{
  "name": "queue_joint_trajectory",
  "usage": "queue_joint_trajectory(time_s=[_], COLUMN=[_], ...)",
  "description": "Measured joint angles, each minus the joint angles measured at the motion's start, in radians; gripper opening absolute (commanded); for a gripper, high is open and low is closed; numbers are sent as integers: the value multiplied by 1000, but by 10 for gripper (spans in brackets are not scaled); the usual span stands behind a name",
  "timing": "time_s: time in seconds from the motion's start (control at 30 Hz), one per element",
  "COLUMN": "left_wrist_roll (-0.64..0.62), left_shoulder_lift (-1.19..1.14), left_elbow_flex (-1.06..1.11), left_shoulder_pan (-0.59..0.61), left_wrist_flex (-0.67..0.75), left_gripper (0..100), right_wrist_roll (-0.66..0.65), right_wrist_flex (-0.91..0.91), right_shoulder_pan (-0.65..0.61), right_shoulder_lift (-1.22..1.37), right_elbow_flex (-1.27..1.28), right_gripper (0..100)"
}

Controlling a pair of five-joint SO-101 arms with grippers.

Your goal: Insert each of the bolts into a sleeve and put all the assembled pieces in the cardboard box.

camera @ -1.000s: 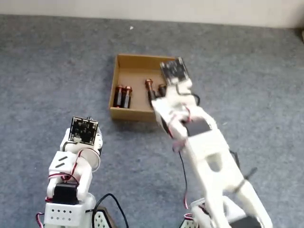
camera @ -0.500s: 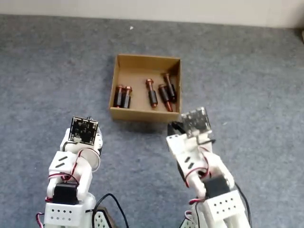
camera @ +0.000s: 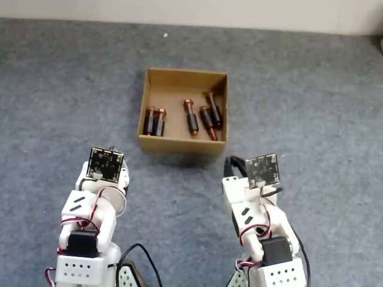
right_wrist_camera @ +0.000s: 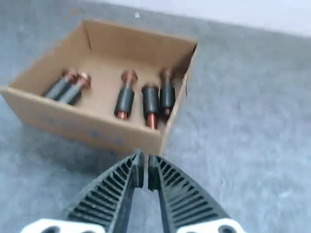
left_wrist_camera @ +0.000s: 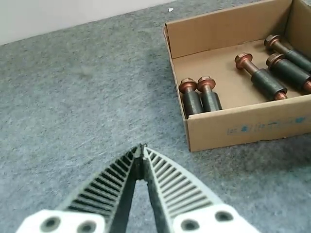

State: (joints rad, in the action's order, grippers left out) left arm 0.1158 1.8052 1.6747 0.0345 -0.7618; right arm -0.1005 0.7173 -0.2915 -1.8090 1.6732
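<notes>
Cardboard box holds five sleeved bolts; left jaws and right jaws closed, empty, on its near side.

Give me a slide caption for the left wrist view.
Left end effector, shut, above grey carpet, faces the cardboard box holding five sleeved bolts.

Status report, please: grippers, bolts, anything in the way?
Left gripper shut, right gripper shut, both empty. Five sleeved bolts in cardboard box. Nothing blocking.
</notes>
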Motion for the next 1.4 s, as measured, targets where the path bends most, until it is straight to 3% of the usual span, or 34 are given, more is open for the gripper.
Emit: queue_joint_trajectory(time_s=[0.17,0.43,0.53,1.4], left_wrist_roll=[0,0,0,0], left_shoulder_lift=[0,0,0,0], left_elbow_flex=[0,0,0,0], left_shoulder_pan=[0,0,6,8], left_wrist_flex=[-87,-457,-523,-531], left_gripper=[7,7,7,7], right_wrist_roll=[0,0,0,0], right_wrist_flex=[163,470,496,499], right_shoulder_pan=[0,0,0,0], right_shoulder_lift=[0,0,0,0], right_elbow_flex=[0,0,0,0], right_gripper=[6,6,6,6])
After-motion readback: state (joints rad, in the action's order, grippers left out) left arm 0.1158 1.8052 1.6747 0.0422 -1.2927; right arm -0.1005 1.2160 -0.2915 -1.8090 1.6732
